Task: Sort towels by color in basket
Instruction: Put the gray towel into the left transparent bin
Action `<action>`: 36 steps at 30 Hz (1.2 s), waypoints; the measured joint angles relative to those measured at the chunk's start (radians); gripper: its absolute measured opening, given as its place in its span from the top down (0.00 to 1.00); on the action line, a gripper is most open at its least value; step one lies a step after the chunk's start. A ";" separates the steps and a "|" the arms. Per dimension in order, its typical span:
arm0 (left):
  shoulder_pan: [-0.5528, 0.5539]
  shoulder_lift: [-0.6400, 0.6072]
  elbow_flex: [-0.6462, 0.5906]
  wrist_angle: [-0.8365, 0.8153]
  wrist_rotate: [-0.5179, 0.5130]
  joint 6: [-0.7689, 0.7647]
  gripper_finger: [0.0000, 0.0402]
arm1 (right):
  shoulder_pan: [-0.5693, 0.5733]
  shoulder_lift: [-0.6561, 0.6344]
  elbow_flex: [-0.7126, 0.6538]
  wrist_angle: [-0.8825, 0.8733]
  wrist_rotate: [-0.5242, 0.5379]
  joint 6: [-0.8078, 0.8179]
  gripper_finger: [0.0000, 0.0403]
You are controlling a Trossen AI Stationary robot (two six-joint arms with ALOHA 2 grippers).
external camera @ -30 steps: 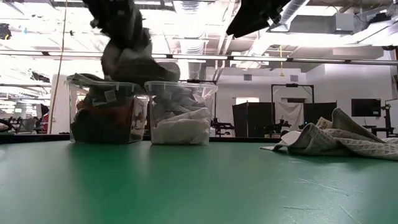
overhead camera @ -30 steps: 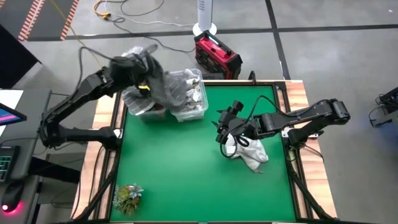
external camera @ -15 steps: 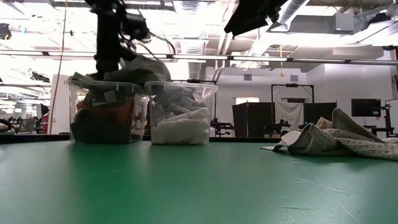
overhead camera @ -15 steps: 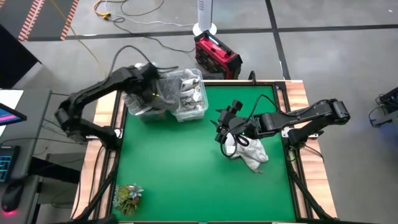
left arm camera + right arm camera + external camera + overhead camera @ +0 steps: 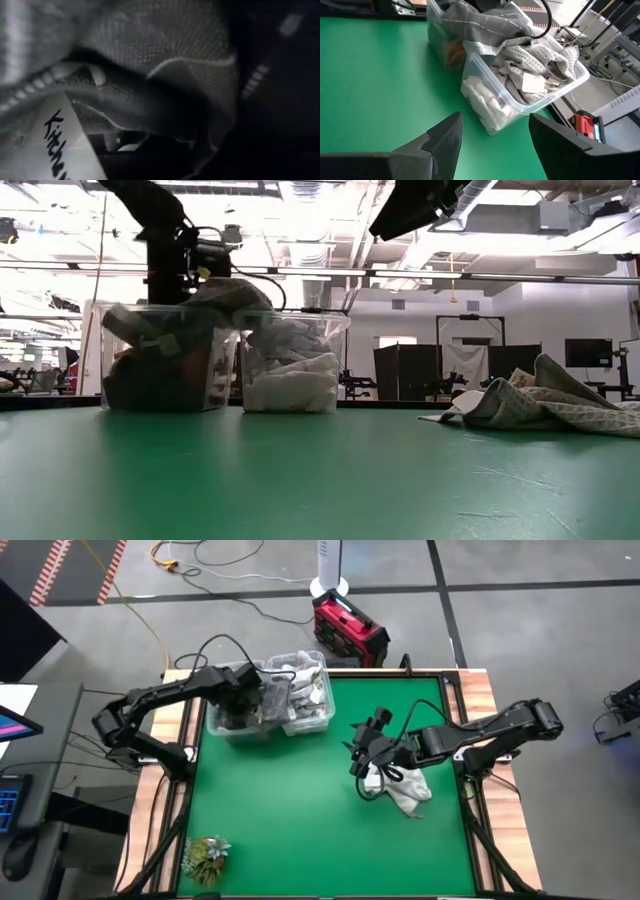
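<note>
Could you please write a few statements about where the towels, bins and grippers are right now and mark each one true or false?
1. The left gripper is down in a clear bin, shut on the grey plaid towel. True.
2. The right gripper is shut on a towel. False: it hangs open over the light towel on the green table.
3. Two clear bins stand side by side at the table's far edge. True.
4. The small plant lies inside a bin. False: it sits on the table's near left corner.
5. The other bin holds white cloth at its bottom. True.
</note>
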 joint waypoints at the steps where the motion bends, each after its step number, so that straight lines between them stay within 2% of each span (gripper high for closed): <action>1: 0.011 0.000 -0.015 0.011 0.023 0.005 1.00 | 0.005 0.000 0.000 0.005 0.000 0.001 0.36; 3: 0.026 0.001 -0.039 0.025 0.063 0.006 1.00 | 0.013 0.000 0.000 0.022 0.000 0.001 0.36; 6: 0.030 0.000 -0.072 0.066 0.065 -0.012 0.98 | 0.022 0.000 0.000 0.051 0.000 -0.008 0.36; 9: 0.035 0.001 -0.077 0.092 0.043 -0.028 0.93 | 0.019 0.000 0.000 0.063 0.000 -0.027 0.36; 14: 0.023 -0.009 -0.023 0.071 -0.093 -0.040 0.78 | -0.001 0.000 0.000 0.065 0.001 -0.043 0.36; 16: 0.015 -0.033 0.016 0.059 -0.114 -0.045 0.71 | -0.009 0.000 0.000 0.064 0.001 -0.051 0.36; 22: -0.016 -0.109 0.133 -0.078 -0.115 -0.081 0.51 | -0.020 0.000 0.000 0.050 0.001 -0.055 0.36; 25: -0.031 -0.141 0.185 -0.176 -0.083 -0.091 0.44 | -0.020 0.000 0.000 0.046 0.001 -0.063 0.36; 36: -0.085 -0.261 0.330 -0.196 -0.017 -0.096 0.42 | -0.021 0.000 0.000 0.051 0.001 -0.064 0.36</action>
